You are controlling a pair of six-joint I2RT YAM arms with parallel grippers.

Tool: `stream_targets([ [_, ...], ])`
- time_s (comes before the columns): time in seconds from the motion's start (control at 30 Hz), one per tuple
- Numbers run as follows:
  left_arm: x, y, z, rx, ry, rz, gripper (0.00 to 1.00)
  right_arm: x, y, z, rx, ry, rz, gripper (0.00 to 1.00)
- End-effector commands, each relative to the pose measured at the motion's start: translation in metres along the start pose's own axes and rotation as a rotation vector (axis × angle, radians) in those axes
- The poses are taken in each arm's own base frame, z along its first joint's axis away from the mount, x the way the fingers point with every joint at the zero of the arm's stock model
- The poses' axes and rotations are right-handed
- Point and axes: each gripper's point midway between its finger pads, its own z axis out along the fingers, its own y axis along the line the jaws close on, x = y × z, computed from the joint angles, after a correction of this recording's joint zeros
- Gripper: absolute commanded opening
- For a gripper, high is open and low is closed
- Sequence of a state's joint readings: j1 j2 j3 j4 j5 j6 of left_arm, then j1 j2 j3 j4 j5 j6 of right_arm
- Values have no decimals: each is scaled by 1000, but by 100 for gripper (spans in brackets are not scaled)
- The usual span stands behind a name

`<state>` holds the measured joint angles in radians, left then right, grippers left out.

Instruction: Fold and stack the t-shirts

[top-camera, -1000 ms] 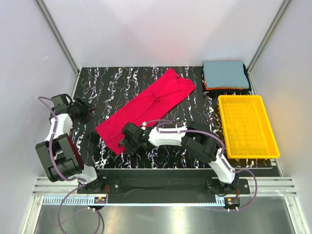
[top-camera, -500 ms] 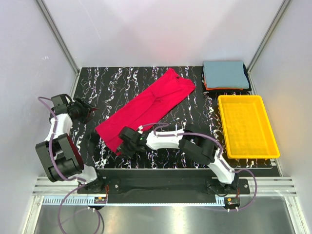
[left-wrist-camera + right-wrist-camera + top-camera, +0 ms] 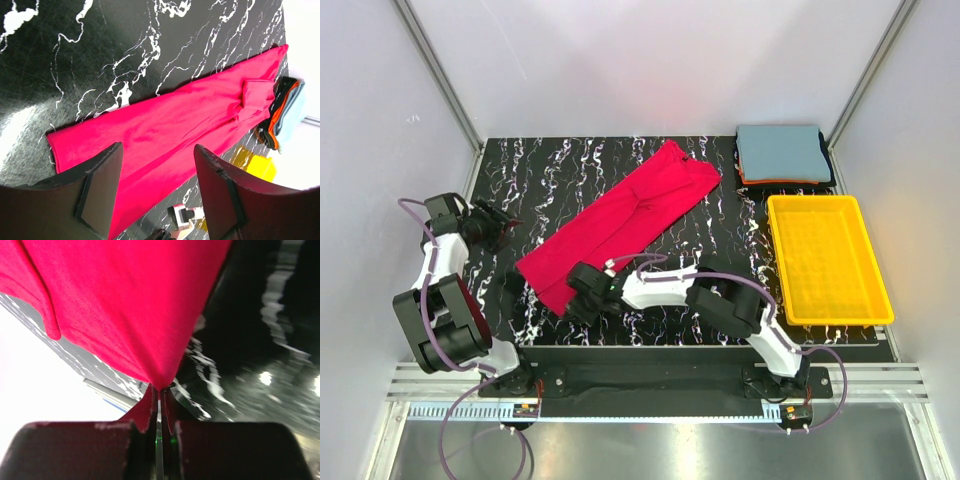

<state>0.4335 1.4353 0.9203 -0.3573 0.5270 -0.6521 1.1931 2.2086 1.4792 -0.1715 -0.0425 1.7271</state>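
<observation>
A bright red t-shirt point(image 3: 620, 220) lies folded into a long strip, running diagonally across the black marbled table point(image 3: 550, 170). My right gripper point(image 3: 576, 300) is at the strip's near-left corner. In the right wrist view this gripper point(image 3: 159, 392) is shut on a pinch of the red cloth point(image 3: 125, 300), which rises slightly from the table. My left gripper point(image 3: 502, 225) hangs open at the table's left side, apart from the shirt. The left wrist view shows its fingers point(image 3: 157, 150) wide apart, with the red t-shirt point(image 3: 170, 125) beyond them. A grey-blue folded t-shirt point(image 3: 780, 150) tops a stack over thin orange point(image 3: 760, 181) and dark ones.
A yellow plastic tray point(image 3: 817, 201) stands at the right, just in front of the folded stack. White walls close in the table on three sides. The stack point(image 3: 287, 110) and the yellow tray point(image 3: 255, 167) also show at the right of the left wrist view.
My right gripper has slid left and nearer to the red t-shirt's near corner and closed on the cloth. The left arm has stayed where it was.
</observation>
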Motion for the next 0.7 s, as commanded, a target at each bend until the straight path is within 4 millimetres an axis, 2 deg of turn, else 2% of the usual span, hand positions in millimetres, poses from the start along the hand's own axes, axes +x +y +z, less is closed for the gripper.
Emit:
stream_targets([
  [0.0, 0, -20, -5, 87, -11, 57, 64, -12, -28, -15, 65, -75, -54, 0],
  [0.03, 2, -23, -5, 94, -5, 67, 64, -15, -44, -17, 95, -83, -66, 0],
  [0.1, 15, -36, -2, 119, 29, 114, 64, -20, -48, -34, 87, -97, -89, 0],
  [0.13, 18, -42, -3, 129, 34, 137, 64, -26, -74, -38, 134, -110, -99, 0],
  [0.17, 21, -47, -3, 135, 40, 165, 64, -27, -70, -53, 108, -112, -115, 0],
  [0.2, 33, -52, -2, 139, 70, 187, 64, -30, -76, -61, 111, -122, -129, 0],
  [0.23, 37, -57, -3, 149, 80, 204, 64, -37, -100, -66, 153, -134, -144, 0],
  [0.27, 43, -63, -5, 160, 88, 226, 64, -35, -96, -82, 123, -130, -168, 0],
  [0.3, 59, -72, -3, 177, 121, 261, 64, -37, -104, -90, 131, -132, -174, 0],
  [0.33, 68, -76, -5, 183, 141, 280, 64, -43, -133, -96, 182, -139, -178, 0],
  [0.37, 75, -83, -9, 196, 146, 305, 64, -42, -130, -111, 150, -136, -170, 0],
  [0.43, 104, -91, -13, 225, 196, 355, 66, -46, -153, -131, 161, -133, -164, 0],
  [0.5, 128, -95, -18, 250, 243, 400, 66, -48, -163, -144, 160, -134, -170, 0],
  [0.53, 139, -89, -20, 243, 269, 404, 66, -51, -180, -152, 199, -143, -180, 0],
  [0.57, 149, -93, -27, 265, 274, 435, 66, -51, -176, -166, 165, -146, -197, 0],
  [0.6, 166, -93, -31, 269, 305, 471, 66, -56, -178, -174, 161, -167, -205, 0],
  [0.63, 177, -89, -33, 263, 324, 493, 66, -61, -191, -183, 192, -182, -215, 0],
  [0.67, 181, -89, -38, 261, 311, 531, 66, -61, -184, -196, 142, -187, -232, 0],
])
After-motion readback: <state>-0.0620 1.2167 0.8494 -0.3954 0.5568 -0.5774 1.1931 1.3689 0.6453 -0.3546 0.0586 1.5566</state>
